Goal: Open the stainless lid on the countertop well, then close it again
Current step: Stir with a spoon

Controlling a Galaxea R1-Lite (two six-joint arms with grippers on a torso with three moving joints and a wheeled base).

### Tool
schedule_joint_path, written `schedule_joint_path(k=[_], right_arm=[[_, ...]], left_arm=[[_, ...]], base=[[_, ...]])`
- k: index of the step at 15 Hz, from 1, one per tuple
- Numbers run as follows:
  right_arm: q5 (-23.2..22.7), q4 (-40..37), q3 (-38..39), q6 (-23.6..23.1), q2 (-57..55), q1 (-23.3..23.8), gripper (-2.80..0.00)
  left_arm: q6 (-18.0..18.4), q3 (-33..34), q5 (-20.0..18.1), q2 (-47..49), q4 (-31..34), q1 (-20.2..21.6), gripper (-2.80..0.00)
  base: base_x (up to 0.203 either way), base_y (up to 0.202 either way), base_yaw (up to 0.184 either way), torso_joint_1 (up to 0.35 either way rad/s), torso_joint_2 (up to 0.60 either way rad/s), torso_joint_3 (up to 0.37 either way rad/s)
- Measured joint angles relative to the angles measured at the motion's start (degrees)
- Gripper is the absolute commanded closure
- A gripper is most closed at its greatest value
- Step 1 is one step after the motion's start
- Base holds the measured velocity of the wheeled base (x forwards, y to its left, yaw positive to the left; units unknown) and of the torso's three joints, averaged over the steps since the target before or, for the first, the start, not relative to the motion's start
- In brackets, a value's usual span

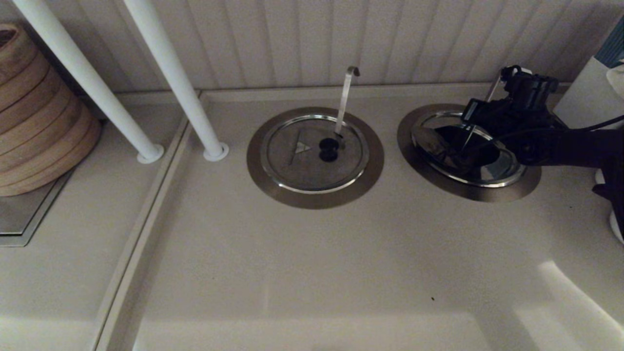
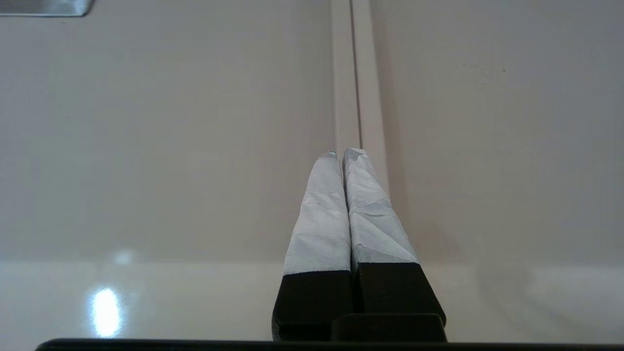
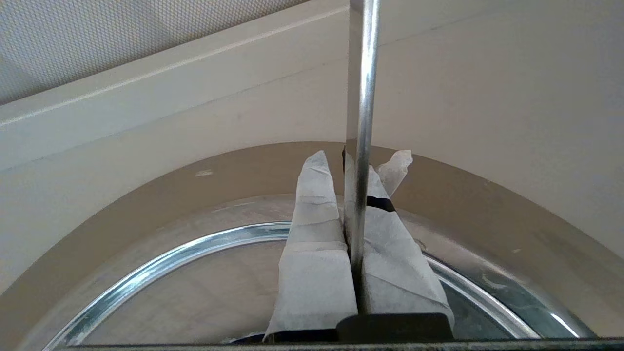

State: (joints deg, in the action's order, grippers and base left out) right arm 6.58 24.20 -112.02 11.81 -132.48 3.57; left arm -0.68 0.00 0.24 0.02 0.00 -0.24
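The stainless lid (image 1: 495, 171), a shiny-rimmed steel disc, lies in the countertop well, whose wide dull ring (image 1: 407, 146) shows around it at the right back of the counter. My right gripper (image 1: 475, 122) reaches in from the right over the lid. In the right wrist view its taped fingers (image 3: 312, 234) are closed to a thin gap above the lid (image 3: 195, 292), with the straight utensil handle (image 3: 369, 73) running up between them. The lid's knob is hidden under the gripper. The ring (image 3: 219, 170) curves beyond the fingertips. My left gripper (image 2: 340, 152) is shut and parked over bare counter.
A second lidded well (image 1: 302, 161) with a hook-tipped handle (image 1: 347, 92) sits left of centre. Two white poles (image 1: 170, 63) stand at back left, beside stacked bamboo steamers (image 1: 34, 112). A white container (image 1: 590, 97) stands at the far right, close behind my right arm.
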Motion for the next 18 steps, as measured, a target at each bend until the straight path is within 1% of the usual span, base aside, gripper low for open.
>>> schedule_joint_path(k=[6,11,16,18], right_arm=[[0.5,0.2,1.6,1.3,2.3,-0.6,0.00],[0.2,0.1,8.2,1.5,10.2,-1.0,0.00],[0.1,0.2,19.3,0.1,20.9,-2.1,0.00],[0.0,0.2,22.2,-0.8,23.5,-2.8,0.00]], left_arm=[[0.0,0.0,0.0,0.0,0.0,0.0,0.00],[0.0,0.0,0.0,0.0,0.0,0.0,0.00],[0.0,0.0,0.0,0.0,0.0,0.0,0.00],[0.0,0.0,0.0,0.0,0.0,0.0,0.00]], base=[[0.000,0.000,0.000,0.000,0.00,0.000],[0.000,0.000,0.000,0.000,0.00,0.000],[0.000,0.000,0.000,0.000,0.00,0.000],[0.000,0.000,0.000,0.000,0.00,0.000]])
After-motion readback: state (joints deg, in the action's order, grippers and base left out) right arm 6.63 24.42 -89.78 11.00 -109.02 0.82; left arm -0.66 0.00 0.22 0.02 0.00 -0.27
